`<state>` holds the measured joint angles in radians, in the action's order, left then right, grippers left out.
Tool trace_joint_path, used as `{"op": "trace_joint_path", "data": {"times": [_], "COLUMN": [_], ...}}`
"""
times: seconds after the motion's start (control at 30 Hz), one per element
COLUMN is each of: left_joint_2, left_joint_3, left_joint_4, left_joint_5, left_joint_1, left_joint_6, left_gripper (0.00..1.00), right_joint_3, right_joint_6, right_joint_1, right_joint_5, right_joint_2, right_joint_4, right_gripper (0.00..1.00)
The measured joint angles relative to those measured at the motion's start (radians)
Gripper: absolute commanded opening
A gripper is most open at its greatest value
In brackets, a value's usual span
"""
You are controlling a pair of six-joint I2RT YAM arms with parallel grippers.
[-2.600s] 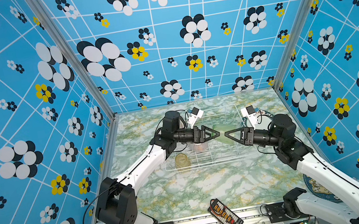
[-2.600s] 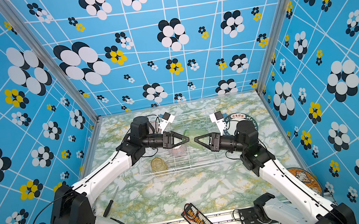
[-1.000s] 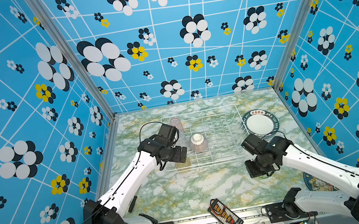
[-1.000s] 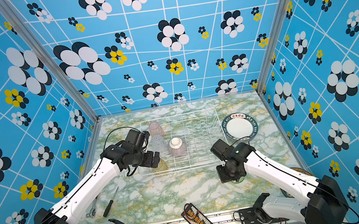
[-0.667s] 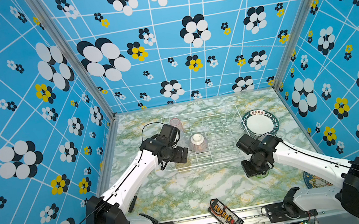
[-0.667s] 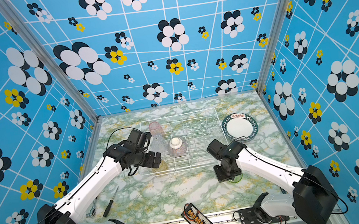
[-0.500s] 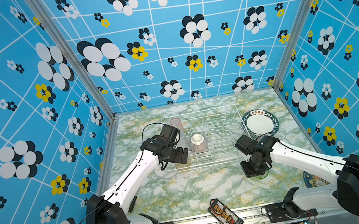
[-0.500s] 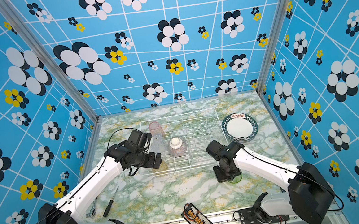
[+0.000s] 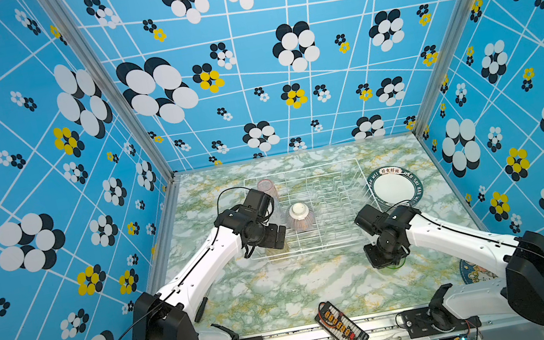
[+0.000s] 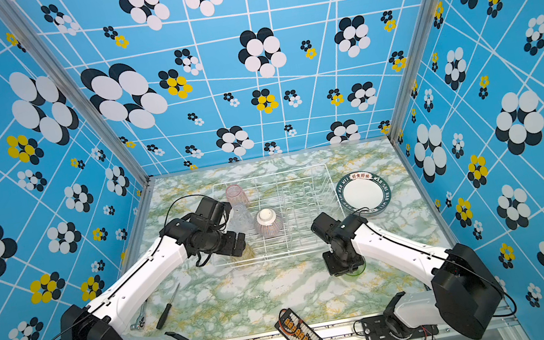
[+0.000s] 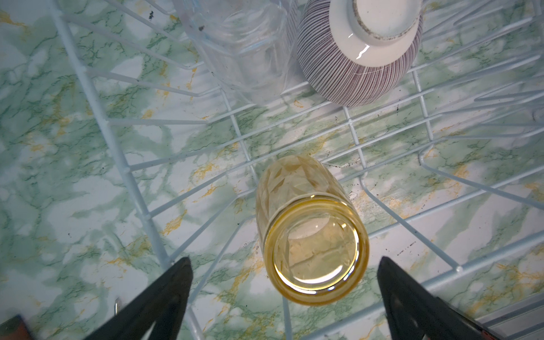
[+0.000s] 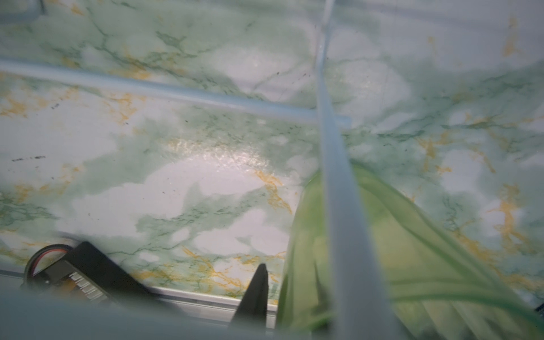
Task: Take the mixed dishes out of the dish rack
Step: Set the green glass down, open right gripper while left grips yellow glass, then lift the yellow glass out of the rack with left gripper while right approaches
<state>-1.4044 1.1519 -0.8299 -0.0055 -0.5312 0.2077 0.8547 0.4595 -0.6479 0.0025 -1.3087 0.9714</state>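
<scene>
While the left gripper (image 11: 284,262) hangs over the near-left corner of the rack (image 9: 301,170), its fingers spread wide either side of the yellow glass (image 11: 312,235), I note the bowl (image 9: 299,216), clear glass (image 10: 241,214) and pink glass (image 9: 266,187) also racked. Plates (image 9: 393,189) lie on the table (image 9: 284,290), right of it. The right gripper (image 9: 388,258) sits low over the green glass (image 12: 397,250), just near-right of the rack; whether it pinches, I cannot tell.

Dish rack (image 9: 301,170) at the table's (image 9: 284,290) back centre
Bowl (image 9: 299,216) and three tumblers (image 9: 266,187) in its left part; plates (image 9: 393,189) stacked just right of it
</scene>
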Motion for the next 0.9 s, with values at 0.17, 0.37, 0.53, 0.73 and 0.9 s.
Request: {"op": "trace_joint_path", "data": {"times": [0.17, 0.37, 0.53, 0.73, 0.9], "left_joint_2": [-0.008, -0.033, -0.080, -0.173, -0.217], "left_joint_3": [-0.002, -0.003, -0.003, 0.011, 0.030], "left_joint_4": [0.000, -0.002, -0.005, -0.008, -0.008], "left_joint_5": [0.014, 0.031, 0.034, 0.036, 0.032], "left_joint_1": [0.000, -0.003, -0.018, -0.026, -0.029], "left_joint_6": [0.000, 0.000, 0.000, 0.001, 0.001], "left_gripper": [0.99, 0.99, 0.99, 1.00, 0.96], "right_joint_3": [0.032, 0.100, 0.138, 0.145, 0.145], "right_joint_6": [-0.008, -0.007, -0.008, -0.008, -0.008], "right_joint_1": [0.000, 0.000, 0.000, 0.000, 0.000], "right_joint_5": [0.016, 0.019, 0.018, 0.018, 0.018], "right_joint_2": [0.058, 0.204, 0.266, 0.269, 0.262], "right_joint_4": [0.030, 0.050, 0.049, 0.041, 0.032], "right_gripper": [0.61, 0.68, 0.69, 0.70, 0.71]}}
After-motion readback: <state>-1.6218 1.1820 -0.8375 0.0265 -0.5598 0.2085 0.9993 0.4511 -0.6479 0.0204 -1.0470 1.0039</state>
